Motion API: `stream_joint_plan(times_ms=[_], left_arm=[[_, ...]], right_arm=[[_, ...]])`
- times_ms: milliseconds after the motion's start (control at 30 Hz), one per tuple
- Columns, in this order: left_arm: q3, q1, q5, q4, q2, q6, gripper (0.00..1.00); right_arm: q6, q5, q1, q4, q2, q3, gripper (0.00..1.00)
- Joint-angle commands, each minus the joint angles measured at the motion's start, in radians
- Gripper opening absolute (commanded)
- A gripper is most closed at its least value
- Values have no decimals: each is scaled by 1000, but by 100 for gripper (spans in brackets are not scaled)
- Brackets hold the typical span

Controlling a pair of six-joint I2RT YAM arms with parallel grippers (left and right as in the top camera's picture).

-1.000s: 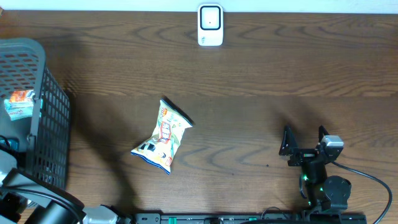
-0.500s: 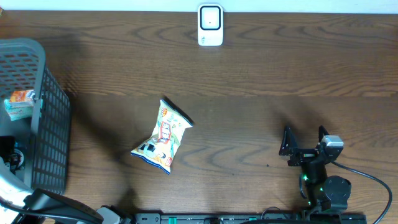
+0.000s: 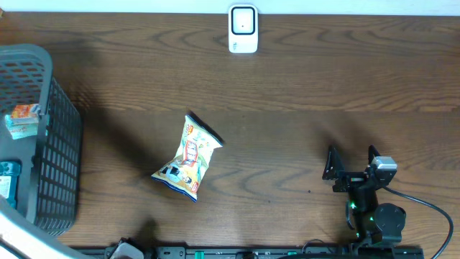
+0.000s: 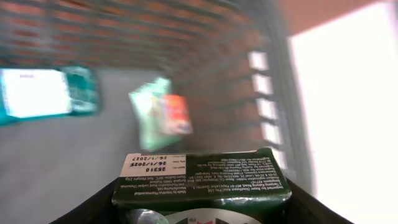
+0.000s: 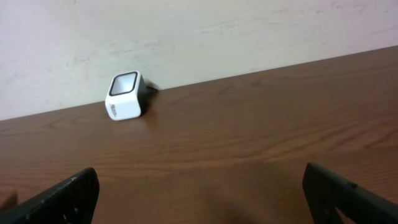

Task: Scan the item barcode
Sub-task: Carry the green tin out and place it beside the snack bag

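Left gripper [image 4: 198, 208], half-open, is gripping a green box [image 4: 202, 183], basket [image 4: 267, 93] beneath; right gripper [image 5: 200, 177] is idling wide open; scanner [image 5: 124, 95] ahead is waiting, scan seemingly pending.

A mock shop checkout on a robot test rig is indicated. A white barcode scanner [image 3: 243, 29] is stood at the far edge of a wood-grain table [image 3: 323, 86], and a grey mesh shopping basket [image 3: 61, 158] is holding a couple of packaged goods [image 3: 21, 119]. A snack bag [image 3: 188, 157] is laid on the table; a green carton [image 4: 202, 180] printed with a date stamp and fine print is seen over the basket. A plain pale wall [image 5: 217, 31] is seen behind.
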Motion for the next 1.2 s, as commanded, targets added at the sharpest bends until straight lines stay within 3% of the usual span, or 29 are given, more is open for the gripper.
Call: stream_joint_plan(times_ms=[0,100,300,467,567,700,967,1167], left_arm=[[11,-51,223,3,-50,-70,62],[11,-174,278,3,-73,-69,62],[11,-501,253,2,-74,-68,56],[6,-928,10,0,-21,-68,56],[6,-1131,-154,-8,39,-68,56],[6,-1349,-258,-13,163,-69,56],[6,-1566,-259,-13,478,-77,56],[6,-1630,-258,-13,647,-194,56]], right_arm=[[-3,-6,6,-3,-3,-1,99],[-3,-6,6,-3,-3,-1,99],[-3,-6,6,-3,-3,-1,99],[-3,-6,6,-3,-3,-1,99],[-3,-6,6,-3,-3,-1,99],[-3,-6,6,-4,-3,-1,99],[-3,-6,6,-4,-3,-1,99],[-3,-6,6,-3,-3,-1,99]])
